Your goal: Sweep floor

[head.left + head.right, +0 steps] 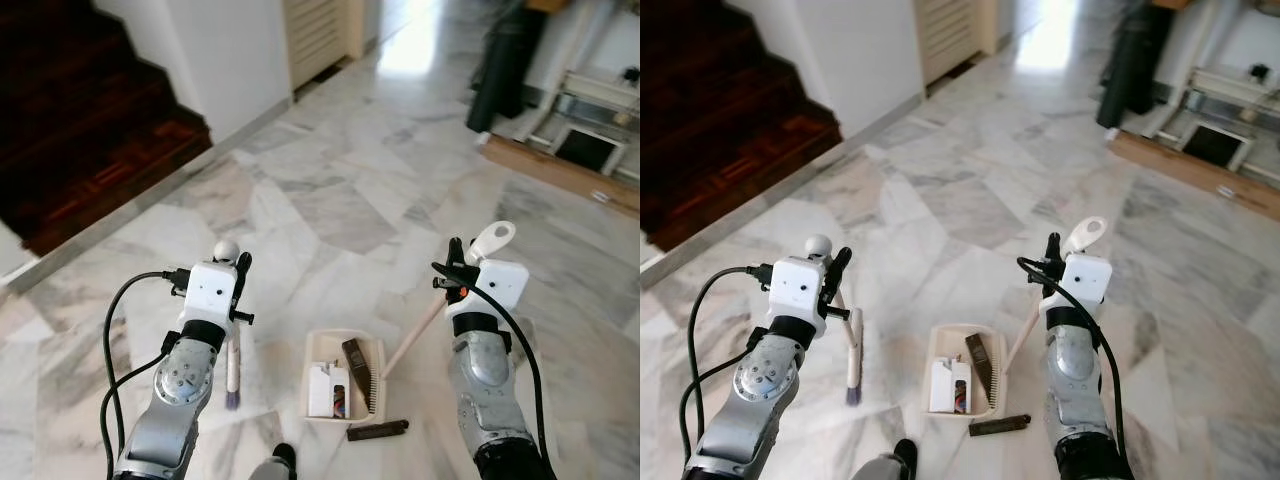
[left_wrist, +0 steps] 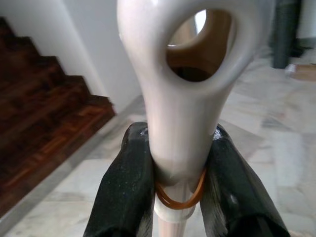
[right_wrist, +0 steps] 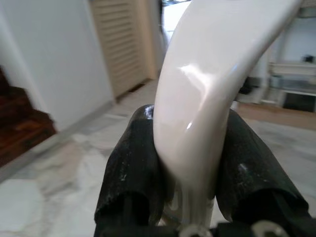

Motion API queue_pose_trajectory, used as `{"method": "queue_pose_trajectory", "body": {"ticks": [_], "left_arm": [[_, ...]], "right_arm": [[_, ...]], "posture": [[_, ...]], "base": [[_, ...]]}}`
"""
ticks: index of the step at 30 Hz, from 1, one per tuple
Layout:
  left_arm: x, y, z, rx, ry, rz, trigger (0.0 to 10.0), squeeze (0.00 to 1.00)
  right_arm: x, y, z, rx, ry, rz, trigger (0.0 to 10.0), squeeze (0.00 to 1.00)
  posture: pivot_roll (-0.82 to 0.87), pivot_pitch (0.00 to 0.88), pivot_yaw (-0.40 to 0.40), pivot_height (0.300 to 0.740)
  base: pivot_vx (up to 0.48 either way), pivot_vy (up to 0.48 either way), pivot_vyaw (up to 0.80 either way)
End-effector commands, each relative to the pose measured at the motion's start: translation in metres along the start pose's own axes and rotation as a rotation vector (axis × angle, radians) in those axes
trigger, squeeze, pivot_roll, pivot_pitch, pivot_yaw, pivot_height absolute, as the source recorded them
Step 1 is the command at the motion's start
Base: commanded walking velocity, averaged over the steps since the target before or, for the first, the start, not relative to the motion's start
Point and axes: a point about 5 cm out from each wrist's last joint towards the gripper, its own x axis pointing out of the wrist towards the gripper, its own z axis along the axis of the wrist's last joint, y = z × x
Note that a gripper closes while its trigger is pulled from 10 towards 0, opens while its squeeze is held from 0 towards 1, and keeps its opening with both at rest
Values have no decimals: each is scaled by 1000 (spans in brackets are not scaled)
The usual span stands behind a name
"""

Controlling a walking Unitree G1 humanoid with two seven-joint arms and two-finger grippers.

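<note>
In the left eye view, the robot looks down at a marble floor (image 1: 330,200). The left gripper (image 1: 238,272) is raised in front of the body and holds the top of a long-handled broom (image 1: 232,368), whose pale handle runs down to dark bristles near the floor. The right gripper (image 1: 455,262) holds the upper end of a dustpan handle (image 1: 415,335), which slants down to a cream dustpan (image 1: 345,378) lying on the floor between the two arms. Inside the dustpan are a white carton (image 1: 322,388) and a dark comb (image 1: 361,372). A dark bar (image 1: 377,430) lies on the floor just beside the dustpan's near edge. A dark wooden staircase (image 1: 90,120) rises on the far left, beside a white wall (image 1: 230,60).

The right eye view shows the same scene: the broom hangs to the left of the dustpan, apart from it, and a tall black roll (image 1: 1130,65) stands at the far side of the room.

In the left wrist view, the two black fingers (image 2: 126,192) press against both sides of the broom's cream handle, just below its hanging loop; an orange rubber band (image 2: 178,197) circles the handle between them.

In the right wrist view, the black fingers (image 3: 131,173) are pressed against both sides of the glossy white dustpan handle, with a slatted door (image 3: 121,44) behind.
</note>
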Motion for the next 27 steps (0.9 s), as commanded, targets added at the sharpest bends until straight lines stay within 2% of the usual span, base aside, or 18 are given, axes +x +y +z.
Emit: {"method": "queue_pose_trajectory", "body": {"ticks": [1, 14, 20, 27], "left_arm": [[3, 6, 9, 28, -67, 32, 10000, 0], [1, 7, 1, 44, -51, 56, 10000, 0], [3, 11, 2, 51, -57, 68, 10000, 0], [4, 12, 1, 38, -50, 66, 10000, 0]], "right_arm": [[4, 1, 14, 21, -62, 4, 10000, 0], [-1, -7, 11, 11, -50, -15, 10000, 0], [-5, -5, 6, 19, -35, -23, 10000, 0], [-7, 1, 4, 51, -23, -29, 10000, 0]], "posture": [[61, 20, 34, 740], [53, 0, 36, 740], [57, 0, 51, 740], [53, 0, 59, 740]], "base": [[0, 0, 800], [0, 0, 800], [0, 0, 800], [0, 0, 146]]}}
